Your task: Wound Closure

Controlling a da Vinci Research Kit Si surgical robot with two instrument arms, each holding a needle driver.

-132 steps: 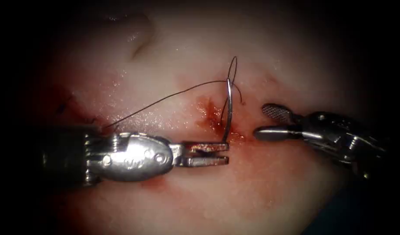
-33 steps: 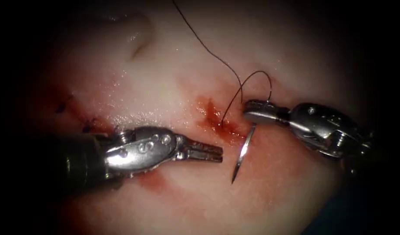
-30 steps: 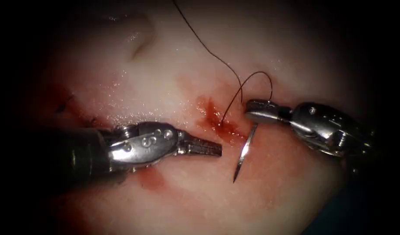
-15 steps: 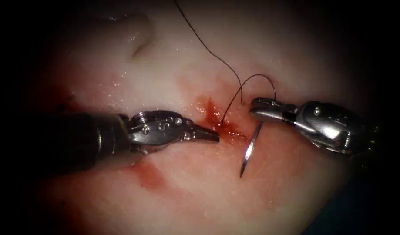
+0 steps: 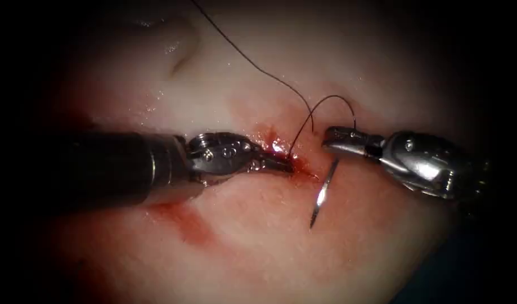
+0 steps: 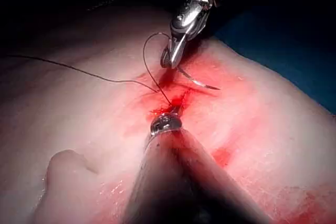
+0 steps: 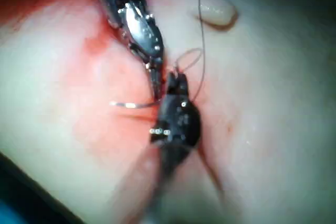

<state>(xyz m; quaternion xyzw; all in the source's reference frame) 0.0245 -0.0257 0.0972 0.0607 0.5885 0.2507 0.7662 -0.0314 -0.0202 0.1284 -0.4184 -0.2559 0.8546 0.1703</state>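
One needle (image 5: 324, 191), tip pointing down.

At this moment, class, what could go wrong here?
1. The right gripper holds the needle near its thread end, its tip free over the tissue; it might swivel or scratch.
2. The left gripper, shut at the cut, sits beside the thread; it could snag it.

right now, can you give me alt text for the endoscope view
The right arm's tool holds the curved steel needle near its thread end, clear of the pale pork tissue. The left arm's tool rests, jaws closed, at the red cut, where the dark thread emerges.
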